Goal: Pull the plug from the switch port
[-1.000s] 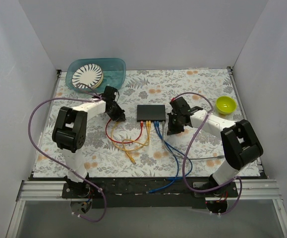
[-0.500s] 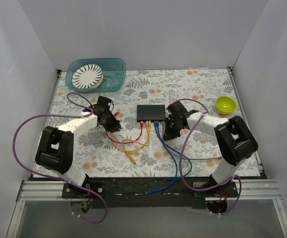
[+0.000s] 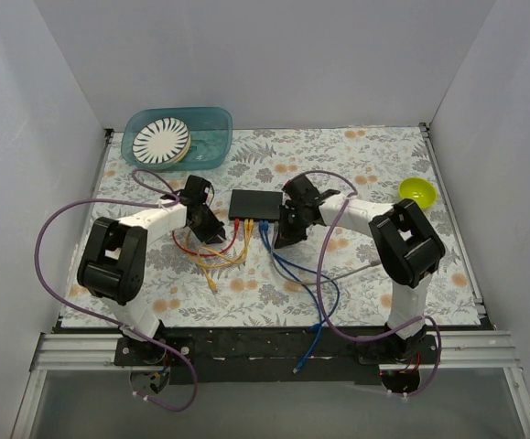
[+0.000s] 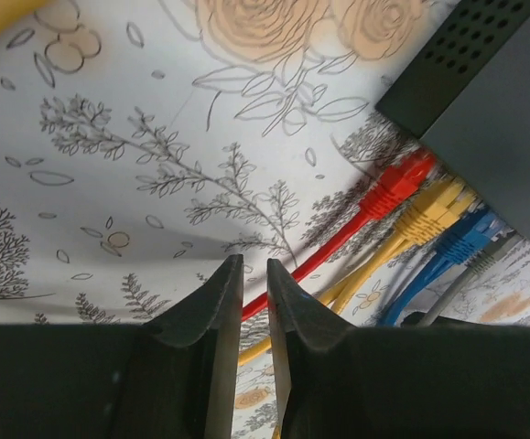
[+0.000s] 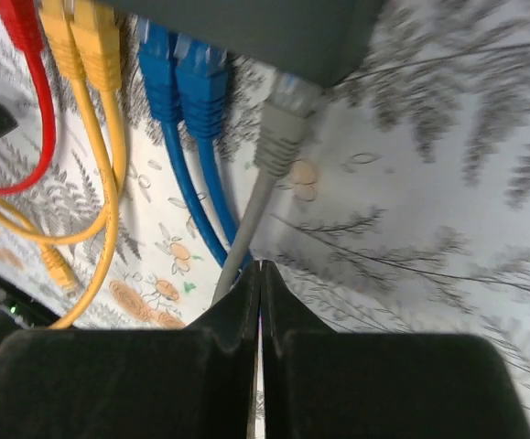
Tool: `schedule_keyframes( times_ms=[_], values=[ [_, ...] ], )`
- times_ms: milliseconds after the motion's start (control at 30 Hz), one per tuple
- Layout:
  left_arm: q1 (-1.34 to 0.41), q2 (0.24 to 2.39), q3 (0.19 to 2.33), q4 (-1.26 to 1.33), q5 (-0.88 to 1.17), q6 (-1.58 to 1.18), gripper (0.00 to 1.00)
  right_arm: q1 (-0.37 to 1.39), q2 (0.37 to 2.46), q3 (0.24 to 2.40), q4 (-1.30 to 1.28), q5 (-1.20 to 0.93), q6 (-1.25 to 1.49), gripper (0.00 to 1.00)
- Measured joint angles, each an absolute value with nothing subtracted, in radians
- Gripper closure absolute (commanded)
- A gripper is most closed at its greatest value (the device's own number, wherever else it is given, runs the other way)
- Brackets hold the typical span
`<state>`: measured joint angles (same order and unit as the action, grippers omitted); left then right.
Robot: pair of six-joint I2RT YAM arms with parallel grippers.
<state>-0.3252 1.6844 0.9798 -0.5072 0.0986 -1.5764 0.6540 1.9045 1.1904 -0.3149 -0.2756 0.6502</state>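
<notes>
Reading the top view first: the switch (image 3: 254, 203) lies between the two grippers, with its socket edge facing the arm bases and a bundle of cables (image 3: 266, 254) fanning out from that edge. The left gripper (image 3: 210, 229) sits just left of the edge and the right gripper (image 3: 281, 233) just right of it. The switch appears unrestrained.

Left wrist view: the jaws stand almost together, leaving a narrow slit. The red plug (image 4: 402, 178) sits in its socket ahead and to the right of the jaws. The red cable (image 4: 338, 240) runs back from it and crosses the slit at the tips. Whether it is pinched cannot be told. Hazard: a pull on the cable rather than the plug body probably leaves the latch engaged and drags the switch along.

Right wrist view: the jaws are clenched flat together, holding nothing. The grey plug (image 5: 278, 137) is seated just ahead of the tips, with the blue plugs (image 5: 182, 82) ahead and to the left. Hazard: closed jaws cannot take a plug, and advancing from here would likely shove the switch or snag the neighbouring blue plugs.
</notes>
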Motion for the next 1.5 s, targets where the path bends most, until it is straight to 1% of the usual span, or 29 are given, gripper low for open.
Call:
schedule_keyframes(
  times_ms=[67,133,167,200,233,267,300,333,367,433,533,600,633,667,733,800,900,933,967,1033,1067,1100,1167,1300,1433,1500],
  values=[
    [-0.322,1.695,1.004,-0.514,0.089,-1.572,0.81,0.639,1.889,1.205,-0.346,-0.231,0.645,0.99],
    [-0.315,1.696,1.029,-0.519,0.076,-1.567,0.76,0.604,1.843,1.206,-0.389,-0.175,0.639,0.96],
    [-0.309,1.696,1.042,-0.520,0.067,-1.565,0.70,0.582,1.811,1.205,-0.409,-0.148,0.635,0.89],
    [-0.303,1.696,1.054,-0.519,0.061,-1.564,0.68,0.558,1.772,1.200,-0.416,-0.123,0.632,0.83],
    [-0.295,1.696,1.063,-0.519,0.056,-1.560,0.61,0.537,1.728,1.190,-0.414,-0.105,0.630,0.76],
    [-0.287,1.696,1.069,-0.516,0.053,-1.560,0.42,0.513,1.681,1.176,-0.406,-0.093,0.627,0.66],
    [-0.279,1.696,1.071,-0.509,0.052,-1.559,0.30,0.493,1.636,1.159,-0.386,-0.087,0.624,0.62],
    [-0.269,1.696,1.071,-0.504,0.054,-1.558,0.15,0.481,1.597,1.138,-0.348,-0.096,0.622,0.60],
    [-0.260,1.696,1.071,-0.499,0.059,-1.565,0.02,0.477,1.567,1.115,-0.303,-0.115,0.619,0.59],
    [-0.240,1.695,1.069,-0.487,0.068,-1.589,0.02,0.483,1.544,1.080,-0.209,-0.173,0.626,0.57],
    [-0.208,1.683,1.036,-0.439,0.120,-1.627,0.02,0.493,1.592,1.069,-0.102,-0.281,0.639,0.55],
    [-0.192,1.667,1.007,-0.420,0.155,-1.640,0.02,0.499,1.645,1.072,-0.033,-0.348,0.659,0.34],
    [-0.186,1.655,0.995,-0.413,0.167,-1.642,0.02,0.500,1.673,1.072,0.003,-0.379,0.679,0.27],
    [-0.184,1.641,0.982,-0.405,0.178,-1.643,0.02,0.500,1.700,1.072,0.043,-0.405,0.697,0.22],
    [-0.184,1.607,0.955,-0.385,0.199,-1.642,0.02,0.499,1.752,1.092,0.084,-0.442,0.723,0.21],
    [-0.184,1.567,0.927,-0.361,0.229,-1.635,0.02,0.499,1.811,1.161,0.075,-0.466,0.728,0.23],
    [-0.183,1.517,0.883,-0.299,0.284,-1.621,0.10,0.500,1.895,1.295,0.063,-0.481,0.710,0.33],
    [-0.181,1.507,0.871,-0.278,0.302,-1.620,0.17,0.499,1.911,1.324,0.058,-0.486,0.702,0.36],
    [-0.178,1.503,0.863,-0.258,0.319,-1.622,0.19,0.499,1.932,1.366,0.051,-0.492,0.698,0.39],
    [-0.172,1.502,0.842,-0.211,0.352,-1.634,0.23,0.498,1.959,1.409,0.052,-0.505,0.689,0.41],
    [-0.171,1.501,0.823,-0.178,0.369,-1.643,0.27,0.498,1.972,1.422,0.054,-0.510,0.689,0.46],
    [-0.171,1.501,0.800,-0.145,0.386,-1.654,0.29,0.498,1.986,1.430,0.060,-0.517,0.693,0.48],
    [-0.168,1.496,0.744,-0.085,0.410,-1.676,0.30,0.498,2.029,1.448,0.080,-0.540,0.706,0.51],
    [-0.166,1.487,0.653,-0.010,0.437,-1.715,0.30,0.498,2.123,1.457,0.155,-0.574,0.780,0.54],
    [-0.165,1.477,0.628,0.044,0.455,-1.728,0.30,0.502,2.178,1.457,0.208,-0.606,0.832,0.59],
    [-0.165,1.477,0.626,0.089,0.460,-1.727,0.30,0.506,2.191,1.460,0.226,-0.620,0.844,0.63]
  ],
)
